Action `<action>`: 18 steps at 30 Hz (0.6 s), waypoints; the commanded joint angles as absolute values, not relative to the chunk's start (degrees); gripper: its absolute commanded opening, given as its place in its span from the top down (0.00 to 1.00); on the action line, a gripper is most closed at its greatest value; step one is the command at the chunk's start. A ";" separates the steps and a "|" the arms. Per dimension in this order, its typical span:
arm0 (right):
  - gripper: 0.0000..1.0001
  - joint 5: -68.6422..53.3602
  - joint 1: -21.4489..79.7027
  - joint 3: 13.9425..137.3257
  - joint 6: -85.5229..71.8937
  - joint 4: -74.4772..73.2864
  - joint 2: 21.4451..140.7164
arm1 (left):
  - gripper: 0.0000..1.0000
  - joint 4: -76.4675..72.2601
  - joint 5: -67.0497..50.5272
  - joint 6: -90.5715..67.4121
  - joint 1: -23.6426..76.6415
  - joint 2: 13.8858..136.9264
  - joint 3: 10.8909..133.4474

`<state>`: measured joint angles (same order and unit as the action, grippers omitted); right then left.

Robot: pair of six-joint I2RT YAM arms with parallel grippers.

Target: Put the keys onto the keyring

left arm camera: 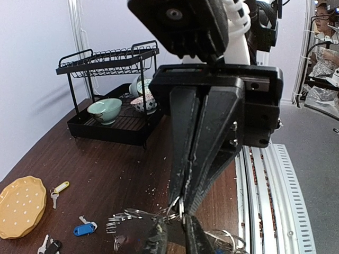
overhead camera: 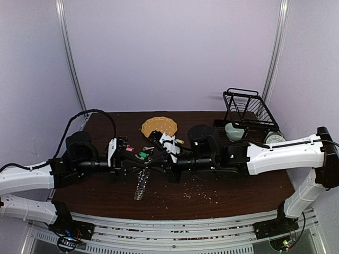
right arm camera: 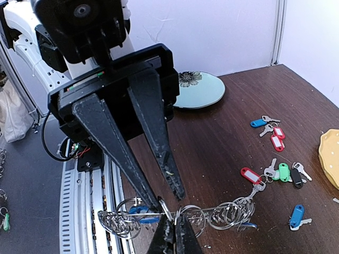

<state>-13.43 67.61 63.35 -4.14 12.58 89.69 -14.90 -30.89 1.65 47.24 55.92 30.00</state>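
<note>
The keyring is a long wire crowded with small split rings, held up above the table; in the top view the keyring hangs down between the arms. My right gripper is shut on it near its middle. My left gripper comes at it from the opposite side, fingers a little apart, one tip against a small ring. From the left wrist, my left gripper sits just below the right gripper. Loose keys lie on the table: red tag, green tag, blue tag.
A yellow plate lies at the back centre, with a yellow-tagged key and a blue-tagged key near it. A black dish rack holding a green bowl stands at the back right. A pale flowered plate lies nearby.
</note>
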 commanded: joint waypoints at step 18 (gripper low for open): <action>1.00 -18.91 68.74 67.10 -3.69 19.76 91.85 | 0.87 -15.66 -29.36 -0.02 47.03 57.86 31.73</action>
<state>-14.63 67.24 63.59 -4.16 12.97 91.24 -14.13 -30.89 0.16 47.05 57.12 30.02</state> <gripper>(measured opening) 0.017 0.206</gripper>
